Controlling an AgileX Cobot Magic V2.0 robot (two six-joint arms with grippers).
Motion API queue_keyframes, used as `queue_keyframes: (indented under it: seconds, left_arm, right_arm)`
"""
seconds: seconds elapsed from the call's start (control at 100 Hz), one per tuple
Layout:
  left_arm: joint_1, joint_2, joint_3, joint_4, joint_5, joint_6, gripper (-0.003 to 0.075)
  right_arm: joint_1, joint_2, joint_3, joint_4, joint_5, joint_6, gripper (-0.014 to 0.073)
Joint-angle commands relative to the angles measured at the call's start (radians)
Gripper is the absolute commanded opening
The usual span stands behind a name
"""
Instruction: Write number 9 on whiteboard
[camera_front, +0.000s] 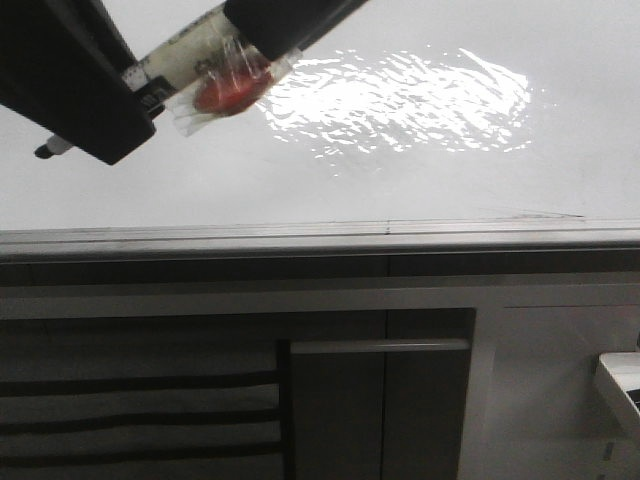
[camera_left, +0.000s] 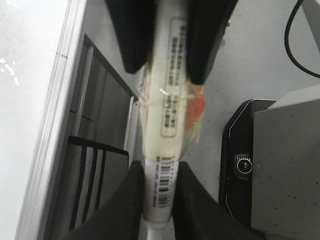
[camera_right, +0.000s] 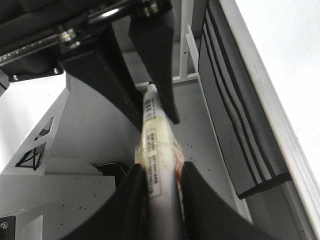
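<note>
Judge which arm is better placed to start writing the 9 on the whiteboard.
Probably right. The left gripper and right gripper both clamp the marker, but the tip end reaches out past the right's fingers.

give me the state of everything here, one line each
marker: gripped at both ends by the two grippers, tape-wrapped, tip off the board
left gripper: shut on marker
right gripper: shut on marker
whiteboard: blank where visible, no 9 yet, glare patch
</note>
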Motion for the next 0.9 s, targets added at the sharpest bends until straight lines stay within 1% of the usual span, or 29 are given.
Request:
queue_keyframes:
  seconds: [0.0,0.09,0.14,0.21,0.26,0.29,0.35,0.39,0.49,0.61,0.64,0.66,0.67,0.73,0.79,0.89]
  left_arm:
    - [-0.009,-0.018,-0.034,-0.033,-0.039,0.004,-0.0014]
    - [-0.007,-0.018,-0.034,-0.033,-0.041,0.004,0.0001]
    - [-0.007,-0.018,-0.034,-0.033,-0.041,0.004,0.0035]
    - [-0.007,-0.02,-0.034,-0.033,-0.05,0.004,0.0122]
    - [-0.007,-0.022,-0.038,-0.024,-0.053,0.004,0.0206]
    - [-0.005,-0.026,-0.046,-0.017,-0.057,0.004,0.0242]
    - [0.01,-0.041,-0.058,-0.002,-0.069,-0.021,0.0281]
    - [0.026,-0.059,-0.068,0.0,-0.079,-0.036,0.0283]
    - [0.086,-0.114,-0.071,0.0,-0.108,-0.069,0.0283]
    - [0.192,-0.183,-0.053,0.0,-0.117,-0.16,0.0282]
    - [0.219,-0.2,-0.047,0.0,-0.12,-0.198,0.0283]
    - [0.239,-0.212,-0.041,0.0,-0.12,-0.212,0.0283]
    - [0.245,-0.217,-0.039,0.0,-0.12,-0.216,0.0283]
    - [0.301,-0.257,-0.014,0.0,-0.123,-0.25,0.0282]
    - [0.344,-0.292,0.019,0.0,-0.14,-0.269,0.0282]
    - [0.402,-0.356,0.094,-0.024,-0.182,-0.286,0.0282]
  right_arm:
    - [0.001,-0.021,-0.035,0.045,-0.018,-0.017,0.0036]
    - [0.001,-0.021,-0.035,0.045,-0.016,-0.017,-0.0028]
    - [0.001,-0.021,-0.035,0.045,-0.014,-0.017,-0.006]
    - [0.001,-0.021,-0.035,0.045,-0.014,-0.017,-0.0064]
    - [0.001,-0.021,-0.035,0.035,-0.014,-0.017,-0.0064]
    - [-0.001,-0.025,-0.035,0.023,-0.014,-0.017,-0.0064]
    - [-0.005,-0.04,-0.035,-0.038,-0.018,0.012,-0.0064]
    - [-0.005,-0.059,-0.035,-0.089,-0.031,0.07,-0.0064]
    - [-0.005,-0.114,-0.035,-0.281,-0.05,0.248,-0.0064]
    - [-0.008,-0.185,-0.035,-0.514,-0.026,0.547,-0.0064]
    - [-0.013,-0.2,-0.029,-0.558,-0.022,0.643,-0.0064]
    - [-0.021,-0.211,-0.026,-0.58,-0.021,0.676,-0.0064]
    - [-0.028,-0.218,-0.019,-0.591,-0.021,0.718,-0.0064]
    - [-0.066,-0.247,0.007,-0.596,-0.04,0.782,-0.0064]
    - [-0.112,-0.281,0.056,-0.568,-0.08,0.835,-0.0064]
    - [-0.183,-0.318,0.152,-0.454,-0.19,0.857,-0.0064]
